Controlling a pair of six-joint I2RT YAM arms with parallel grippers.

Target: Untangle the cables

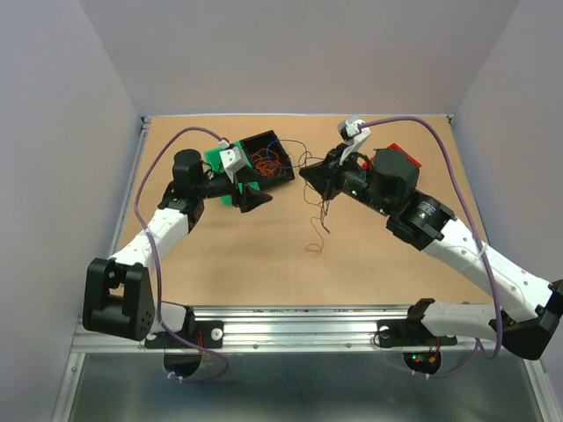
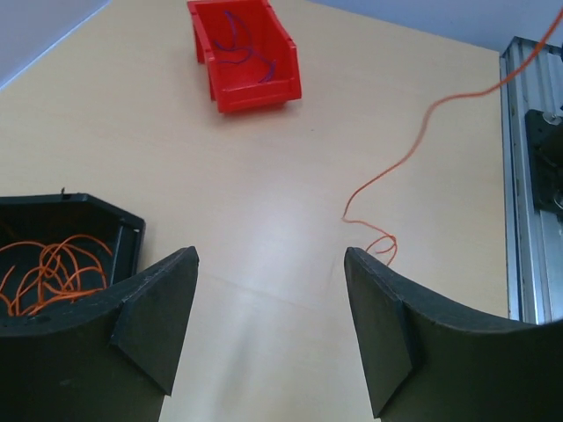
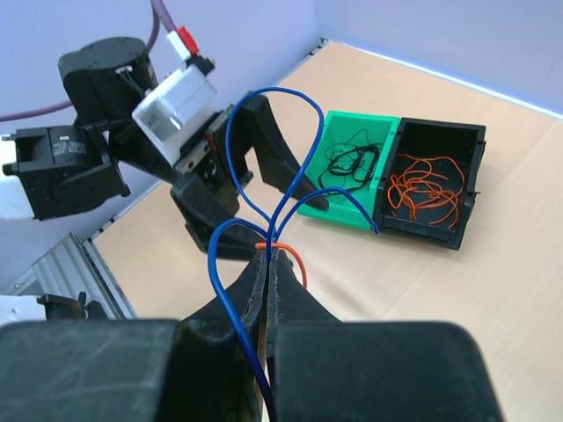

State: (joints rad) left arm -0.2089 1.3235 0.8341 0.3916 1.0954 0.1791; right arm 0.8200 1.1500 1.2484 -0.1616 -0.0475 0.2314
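Centrally above the light wooden tabletop (image 1: 264, 272), the fingers of the right gripper (image 3: 271, 257) were pressed together on a thin blue cable (image 3: 278, 220), whose loops rose above the fingertips. A thin orange cable (image 2: 415, 145) was seen emerging from the same pinch and running down to the tabletop, where its curled end lay near the left gripper (image 2: 271, 264). The jaws of the left gripper were spread wide, with nothing between them, and the gripper was positioned just beside the near edge of a black plastic bin (image 3: 440, 141). A loose tangle of orange cables (image 3: 427, 186) was contained in that bin. A green plastic bin (image 3: 347, 211), touching the black plastic bin on its left, was occupied by black cables (image 3: 352, 163). A red plastic bin (image 2: 251, 83) was located well apart on the right, partly hidden behind the right arm in the overhead view, with purple-blue cables (image 2: 237, 44) lying inside.
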